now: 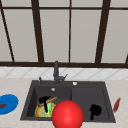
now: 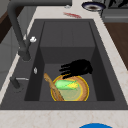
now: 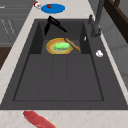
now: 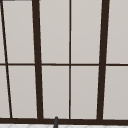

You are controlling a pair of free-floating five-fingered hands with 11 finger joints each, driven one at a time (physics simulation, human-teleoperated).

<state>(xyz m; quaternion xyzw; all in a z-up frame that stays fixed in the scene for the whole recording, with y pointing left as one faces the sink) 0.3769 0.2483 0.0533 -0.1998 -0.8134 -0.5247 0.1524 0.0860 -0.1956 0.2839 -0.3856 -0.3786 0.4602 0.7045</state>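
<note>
Front view, kitchen sink: the left hand (image 1: 44, 101) hangs over a yellow plate (image 1: 38, 111) lying in the basin of the black sink (image 1: 107, 100), fingers loosely spread and pointing down, grasping nothing. On the plate lie one green vegetable with a yellowish end (image 2: 65, 84) and one wooden spoon (image 2: 52, 86), its handle leaning over the rim. Nothing has been lifted; plate, vegetable and spoon all sit in the basin. The right hand (image 1: 94, 110) hovers idle over the drainboard on the right, fingers curled. One large red ball (image 1: 67, 114) sits at the front edge. Outward: one faucet (image 1: 56, 71), one blue plate (image 1: 8, 103) on the left counter, one red object (image 1: 116, 104) on the right.
</note>
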